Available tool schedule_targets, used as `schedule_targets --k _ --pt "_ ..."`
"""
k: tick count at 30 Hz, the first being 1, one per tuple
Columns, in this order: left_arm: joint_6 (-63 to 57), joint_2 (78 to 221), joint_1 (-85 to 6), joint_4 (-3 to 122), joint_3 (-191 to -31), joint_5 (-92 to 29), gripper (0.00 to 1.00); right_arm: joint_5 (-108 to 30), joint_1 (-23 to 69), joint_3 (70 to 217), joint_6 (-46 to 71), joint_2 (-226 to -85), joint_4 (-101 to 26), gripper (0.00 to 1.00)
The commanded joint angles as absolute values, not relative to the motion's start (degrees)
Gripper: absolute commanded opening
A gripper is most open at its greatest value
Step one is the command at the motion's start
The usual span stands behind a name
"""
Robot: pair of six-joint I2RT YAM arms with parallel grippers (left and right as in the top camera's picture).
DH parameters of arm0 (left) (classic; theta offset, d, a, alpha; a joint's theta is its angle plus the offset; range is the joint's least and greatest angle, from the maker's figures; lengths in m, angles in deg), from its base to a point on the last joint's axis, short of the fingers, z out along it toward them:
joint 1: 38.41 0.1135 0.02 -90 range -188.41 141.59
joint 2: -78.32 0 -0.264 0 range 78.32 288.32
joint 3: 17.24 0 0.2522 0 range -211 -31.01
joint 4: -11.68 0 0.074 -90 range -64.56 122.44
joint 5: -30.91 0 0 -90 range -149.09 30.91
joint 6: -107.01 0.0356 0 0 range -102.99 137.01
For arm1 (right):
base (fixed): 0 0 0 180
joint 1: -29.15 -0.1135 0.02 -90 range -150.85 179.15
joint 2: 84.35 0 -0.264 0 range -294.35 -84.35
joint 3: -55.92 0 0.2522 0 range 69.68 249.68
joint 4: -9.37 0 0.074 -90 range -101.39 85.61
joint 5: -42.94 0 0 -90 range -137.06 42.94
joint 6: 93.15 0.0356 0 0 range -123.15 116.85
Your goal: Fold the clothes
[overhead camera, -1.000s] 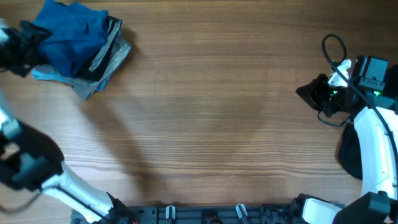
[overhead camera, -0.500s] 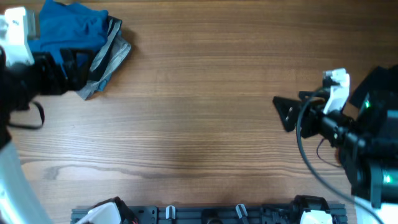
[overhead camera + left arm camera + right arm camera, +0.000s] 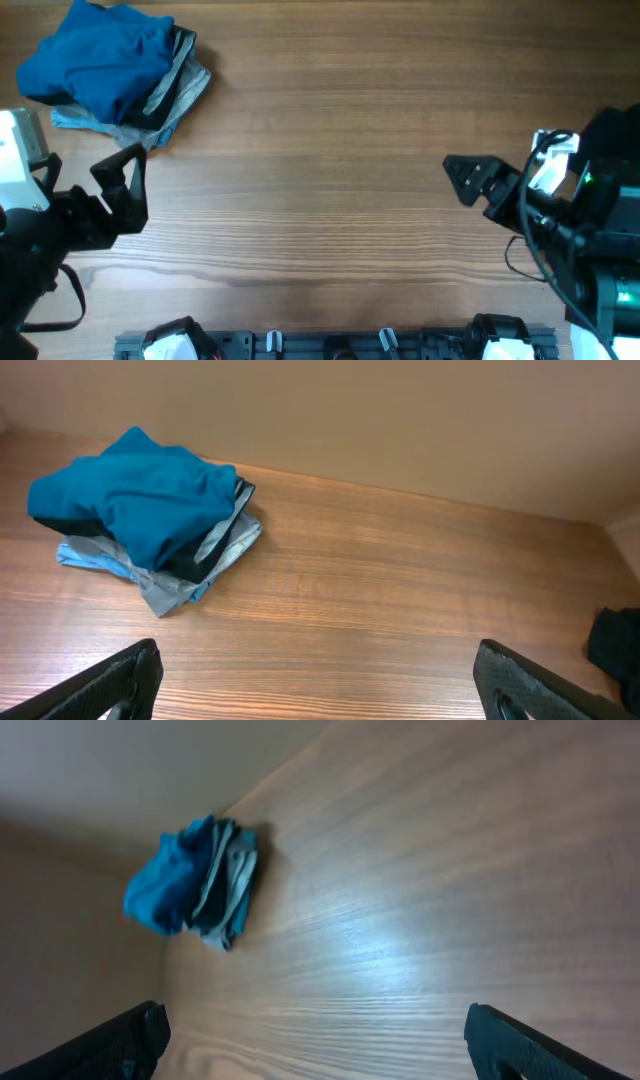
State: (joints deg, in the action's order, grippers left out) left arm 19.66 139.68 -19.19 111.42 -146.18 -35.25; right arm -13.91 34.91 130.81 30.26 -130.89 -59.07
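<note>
This looks like a robotics lab bench rather than a home. A wood-grain table (image 3: 330, 150) stands against a plain beige wall (image 3: 400, 420). A black rail (image 3: 330, 343) with clips runs along its near edge. A left arm (image 3: 40, 250) and a right arm (image 3: 590, 250), black and white machines, the right one showing a green light (image 3: 587, 180), work over the table, and a pile of clothes (image 3: 110, 65) lies in one corner as test material.
</note>
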Motion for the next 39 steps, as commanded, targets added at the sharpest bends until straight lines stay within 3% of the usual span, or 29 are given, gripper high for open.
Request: schedule_targets --k 1,4,8,13,22,31,39 --pt "19.1 139.1 -19.5 111.5 -146.1 -35.6 1.00 -20.6 34.8 130.8 36.7 -131.5 -60.1 1.00" --pt "19.1 139.1 -19.5 111.5 -146.1 -35.6 1.00 -22.3 34.1 130.4 25.0 -130.1 -55.9 1.00" --pt "19.1 139.1 -19.5 111.5 -146.1 -35.6 1.00 -22.2 32.7 126.4 8.3 -124.3 -39.9 1.00" --pt "19.1 139.1 -19.5 111.5 -146.1 -35.6 1.00 -22.2 30.9 112.5 -6.0 -110.9 -25.8 1.00" --pt "19.1 139.1 -19.5 111.5 -146.1 -35.6 1.00 -22.2 26.1 85.3 -9.3 -84.5 -16.6 1.00" --pt "19.1 139.1 -19.5 111.5 -146.1 -35.6 1.00 -23.0 24.8 70.0 -10.9 -84.5 0.7 1.00" --pt "19.1 139.1 -19.5 111.5 -146.1 -35.6 1.00 -23.3 24.7 70.0 -12.2 -84.9 -2.5 1.00"
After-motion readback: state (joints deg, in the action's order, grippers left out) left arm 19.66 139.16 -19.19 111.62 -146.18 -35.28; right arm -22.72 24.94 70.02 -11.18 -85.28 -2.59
